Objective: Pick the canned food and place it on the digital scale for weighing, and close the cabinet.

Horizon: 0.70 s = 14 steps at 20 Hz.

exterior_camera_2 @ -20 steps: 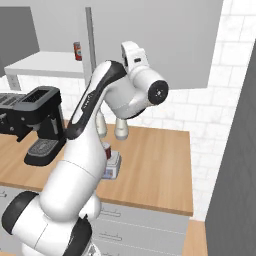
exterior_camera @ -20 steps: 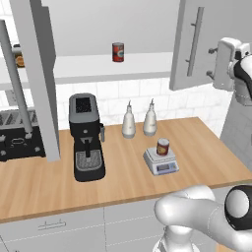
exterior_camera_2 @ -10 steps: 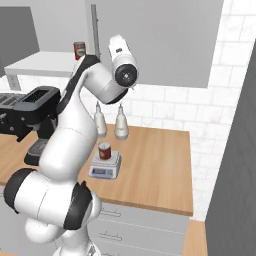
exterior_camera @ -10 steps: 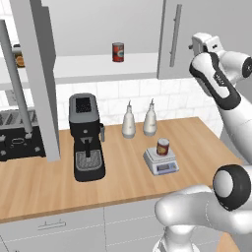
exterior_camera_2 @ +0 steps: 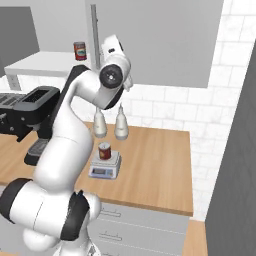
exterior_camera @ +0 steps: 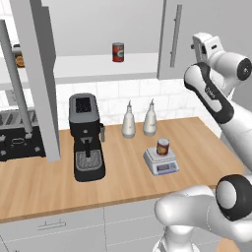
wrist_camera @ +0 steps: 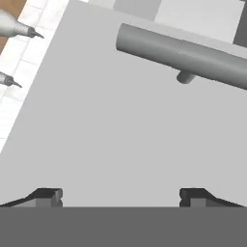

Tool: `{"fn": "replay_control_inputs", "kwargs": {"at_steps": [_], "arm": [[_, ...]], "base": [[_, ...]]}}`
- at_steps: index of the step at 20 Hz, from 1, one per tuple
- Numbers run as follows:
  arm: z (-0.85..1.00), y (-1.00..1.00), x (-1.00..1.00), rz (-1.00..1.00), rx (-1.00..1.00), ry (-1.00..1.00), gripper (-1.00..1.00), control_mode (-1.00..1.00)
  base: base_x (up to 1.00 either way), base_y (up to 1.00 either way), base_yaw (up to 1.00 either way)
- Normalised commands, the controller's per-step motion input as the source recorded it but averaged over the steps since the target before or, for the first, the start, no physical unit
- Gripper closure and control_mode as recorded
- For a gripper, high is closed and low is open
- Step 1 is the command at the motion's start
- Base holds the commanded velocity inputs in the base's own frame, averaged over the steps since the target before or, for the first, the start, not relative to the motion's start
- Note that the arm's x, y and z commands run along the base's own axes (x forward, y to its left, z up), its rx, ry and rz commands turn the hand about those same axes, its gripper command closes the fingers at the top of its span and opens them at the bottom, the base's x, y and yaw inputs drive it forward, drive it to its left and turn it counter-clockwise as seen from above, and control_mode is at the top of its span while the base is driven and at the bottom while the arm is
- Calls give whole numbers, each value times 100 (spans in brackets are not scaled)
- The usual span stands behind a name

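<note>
The dark-red can with orange-tan label (exterior_camera: 163,146) sits on the silver-grey square scale (exterior_camera: 161,162); the hand (wrist_camera: 120,195), fingers spread and empty, is by the grey cabinet's right door (exterior_camera: 206,29), having pushed it closed

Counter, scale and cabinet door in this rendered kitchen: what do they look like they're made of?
The counter looks like wood: warm tan with faint grain streaks, matte. The digital scale reads as brushed metal or silver plastic: pale grey and flat, too small to tell which. The cabinet door seems painted or laminate board: uniform matte grey with no grain. Its bar handle looks like satin grey metal.
</note>
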Motion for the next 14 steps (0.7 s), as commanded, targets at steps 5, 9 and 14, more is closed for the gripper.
{"fn": "replay_control_inputs", "kwargs": {"at_steps": [5,9,14], "arm": [[24,-14,-96,0,0,17,-100,-100],[2,0,-100,0,0,4,-100,-100],[0,3,-94,0,0,-1,-100,-100]], "base": [[0,0,0],[0,0,0],[0,0,0]]}}
